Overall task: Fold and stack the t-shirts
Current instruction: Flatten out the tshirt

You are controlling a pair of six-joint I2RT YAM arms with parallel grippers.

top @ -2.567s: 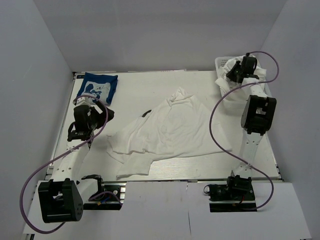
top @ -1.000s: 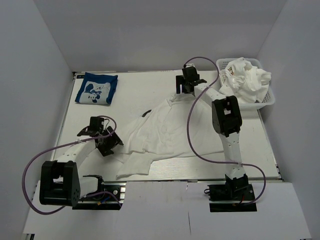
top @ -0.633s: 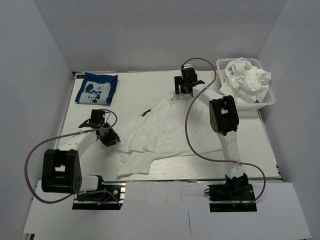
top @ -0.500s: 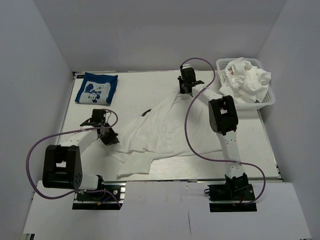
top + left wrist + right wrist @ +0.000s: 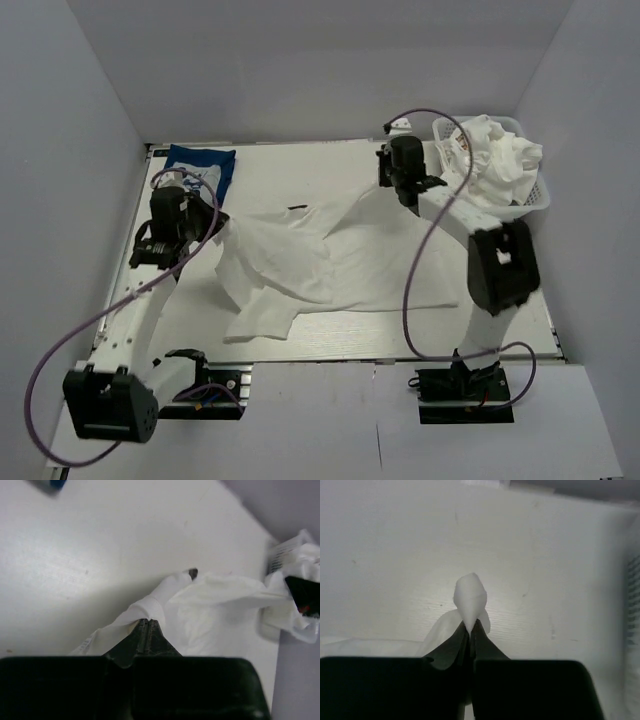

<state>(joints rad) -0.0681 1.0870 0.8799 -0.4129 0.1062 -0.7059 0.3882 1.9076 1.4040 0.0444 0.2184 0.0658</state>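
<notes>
As we look down from the top, the white table [image 5: 300, 170] is the biggest thing.

Next is the white t-shirt [image 5: 330, 265]. It is in the middle of the table, w/ lots of folds & bumps. Two spots are pulled up off the table, one on the left side & one at the far right. The rest lies on the table, & one floppy part reaches near the front edge.

The basket [image 5: 538, 203] sits at the far right corner. It holds a pile of white cloth [image 5: 495, 150] that comes up over the rim.

The navy t-shirt [image 5: 205, 160] lies at the far left corner, close to the white one. The L arm hides part of it, so we can't see the print well.

The L gripper [image 5: 205, 223] is above the left side of the table. From the left wrist cam its fingers [image 5: 150, 632] are pressed together on a fold of the white t-shirt.

The R gripper [image 5: 403, 197] is near the basket. From the right wrist cam its fingers [image 5: 479, 635] are pinching a little peak of the same shirt.

Last, a small dark bit [image 5: 297, 208] shows at the far edge of the white t-shirt. We can't tell what it is.
</notes>
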